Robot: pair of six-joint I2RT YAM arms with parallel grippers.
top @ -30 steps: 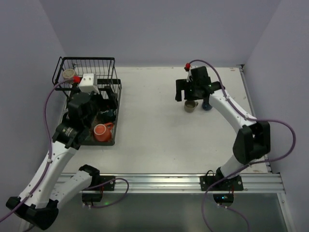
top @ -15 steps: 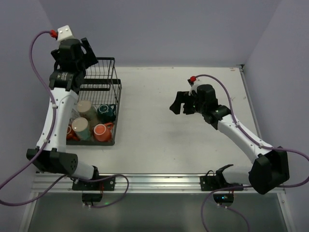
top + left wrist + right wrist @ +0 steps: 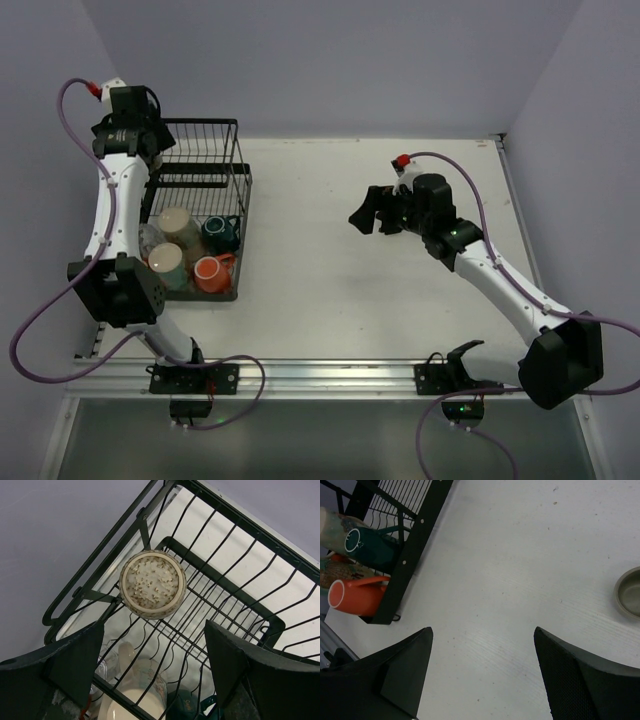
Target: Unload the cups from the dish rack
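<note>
The black wire dish rack (image 3: pixel 228 190) stands at the table's left. Its lower tray holds a beige cup (image 3: pixel 176 222), a cream cup (image 3: pixel 165 262), a dark teal cup (image 3: pixel 218 232) and an orange-red cup (image 3: pixel 209 272). My left gripper (image 3: pixel 140 135) is open and empty above the rack's back left corner. In the left wrist view (image 3: pixel 155 675) it hangs over a speckled cream cup (image 3: pixel 152 583) lying bottom-up in the raised basket. My right gripper (image 3: pixel 370 212) is open and empty over the table, facing the rack. A grey-olive cup (image 3: pixel 631 597) stands on the table by it.
The rack's right side wall (image 3: pixel 415 545) shows at the upper left of the right wrist view, with the orange-red cup (image 3: pixel 357 596) and the teal cup (image 3: pixel 370 547) behind it. White tabletop (image 3: pixel 310 270) lies between rack and right arm. Grey walls close in on three sides.
My left arm has moved from over the rack's lower tray to above its back left corner. My right gripper has stayed by the two cups on the table and turned a little.
</note>
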